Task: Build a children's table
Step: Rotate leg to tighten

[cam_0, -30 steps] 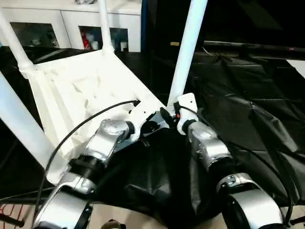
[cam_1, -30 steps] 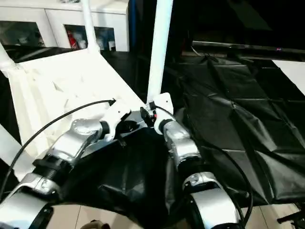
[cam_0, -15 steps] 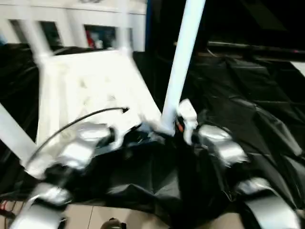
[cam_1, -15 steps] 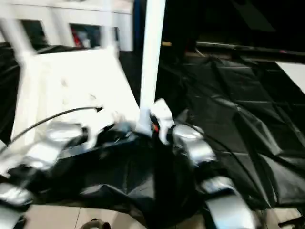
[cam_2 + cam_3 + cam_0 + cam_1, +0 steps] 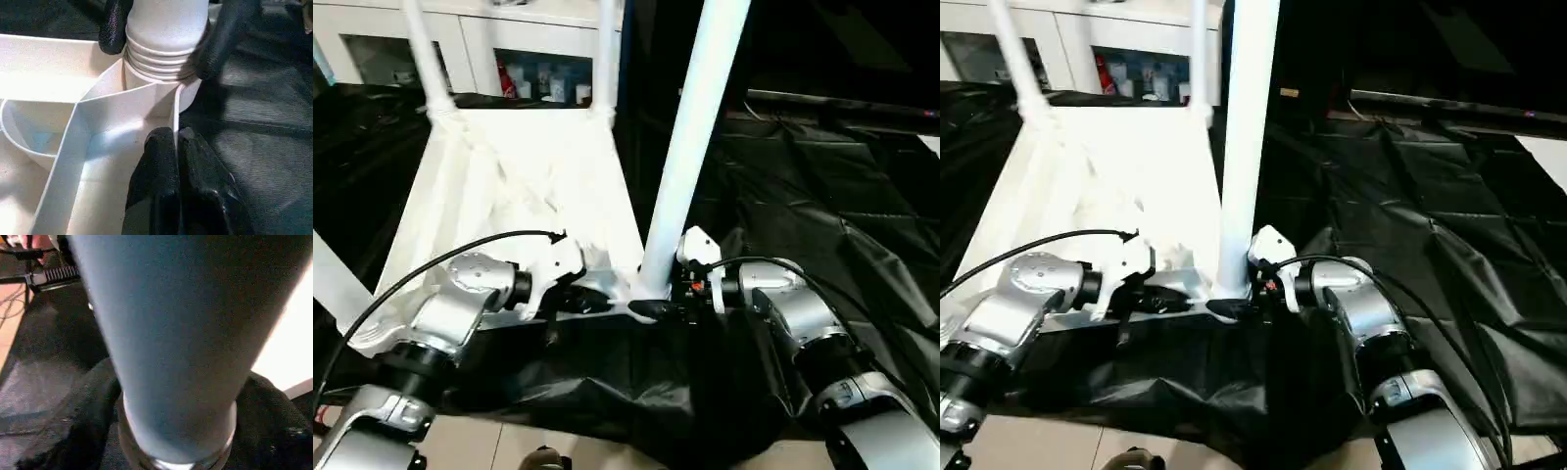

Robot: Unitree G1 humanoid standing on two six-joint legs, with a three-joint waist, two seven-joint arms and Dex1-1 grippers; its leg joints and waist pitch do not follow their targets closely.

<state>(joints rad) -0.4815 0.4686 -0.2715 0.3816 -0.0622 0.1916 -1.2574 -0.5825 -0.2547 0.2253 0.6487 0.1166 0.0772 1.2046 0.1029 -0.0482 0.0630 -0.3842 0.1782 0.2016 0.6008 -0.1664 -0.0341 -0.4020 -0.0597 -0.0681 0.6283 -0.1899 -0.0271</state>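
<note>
Upturned white tabletop (image 5: pixel 519 186) (legs (image 5: pixel 690 147) upright)

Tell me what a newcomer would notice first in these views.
The large white plastic ribbed tabletop lies upside down on black sheeting, with long white tubular legs standing up from its corners. The nearest leg rises at the near corner socket, where both hands meet: the right hand wraps its black fingers around the leg's threaded base, and the left hand pinches the tabletop's thin rib just below it.
</note>
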